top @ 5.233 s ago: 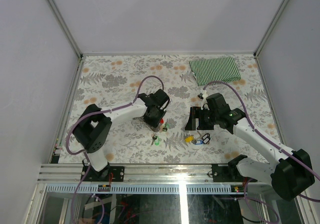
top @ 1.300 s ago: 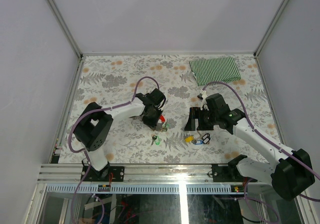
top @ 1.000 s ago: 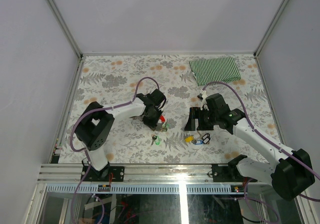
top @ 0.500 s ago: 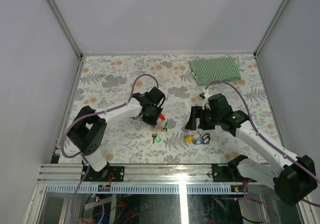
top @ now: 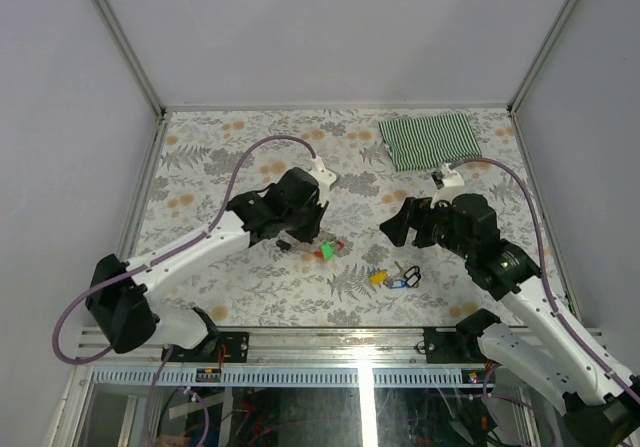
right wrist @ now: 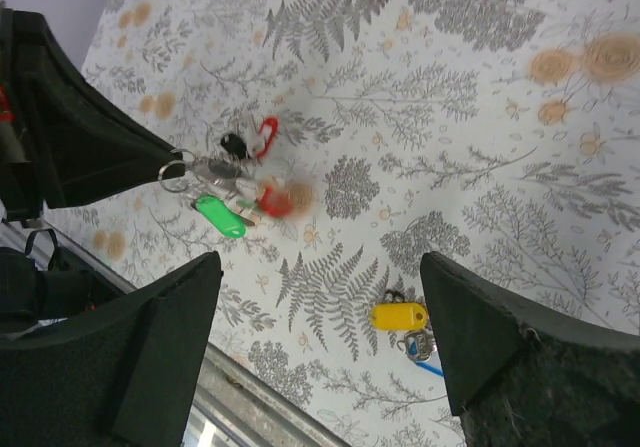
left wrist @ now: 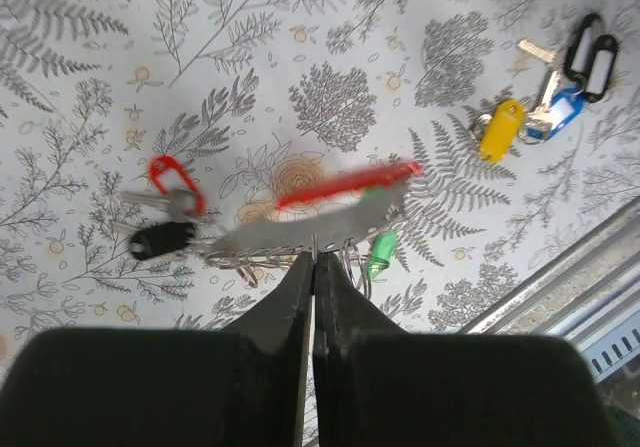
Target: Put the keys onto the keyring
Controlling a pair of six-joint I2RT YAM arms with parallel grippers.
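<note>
- Lift the keyring (left wrist: pixel 345 184) up off the table, pinched in the closed left gripper (left wrist: pixel 313 262).
- Raise the wide-open right gripper (right wrist: pixel 320 262) up and clear of the yellow key (right wrist: pixel 400 316).

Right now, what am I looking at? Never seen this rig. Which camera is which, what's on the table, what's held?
Two robot arms are bolted at the near edge of a table. Each arm ends in a two-finger gripper. The wide picture is from a fixed camera above and behind them, with the left arm on the left. The other two pictures come from a camera on each wrist, looking past that arm's own fingers.

The left gripper is shut on the keyring, a red clip on a metal chain, blurred here. A green key hangs with it. The right gripper is open and holds nothing.

On the table lie a yellow key and a blue key, close together. A striped cloth lies at the far right.
</note>
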